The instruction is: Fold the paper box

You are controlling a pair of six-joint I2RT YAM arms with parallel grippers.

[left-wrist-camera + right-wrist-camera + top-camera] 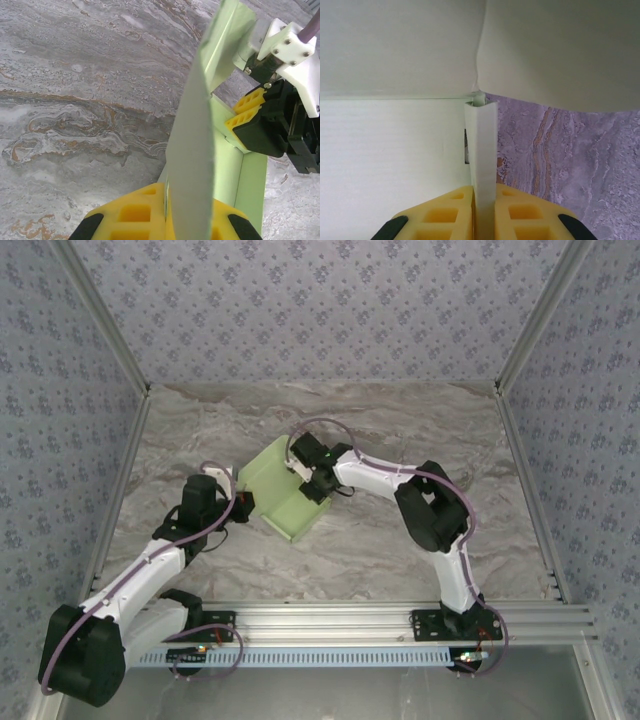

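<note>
Yellow pads (135, 216) of left gripper (166, 220) clamped on paper box (192, 150) wall, folded flap (481, 145) pinched between right gripper (484, 212) jaws, marble table (75, 100) beneath.

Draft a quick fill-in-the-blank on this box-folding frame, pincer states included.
1. The paper box is made of pale ____ card.
2. The left pincer is ____ on one of its panels.
3. The right pincer clamps a narrow folded wall, so in the top view the box lies ____ the two pincers.
4. Beneath it is a grey ____-patterned table.

Missing words: green; shut; between; marble
</note>
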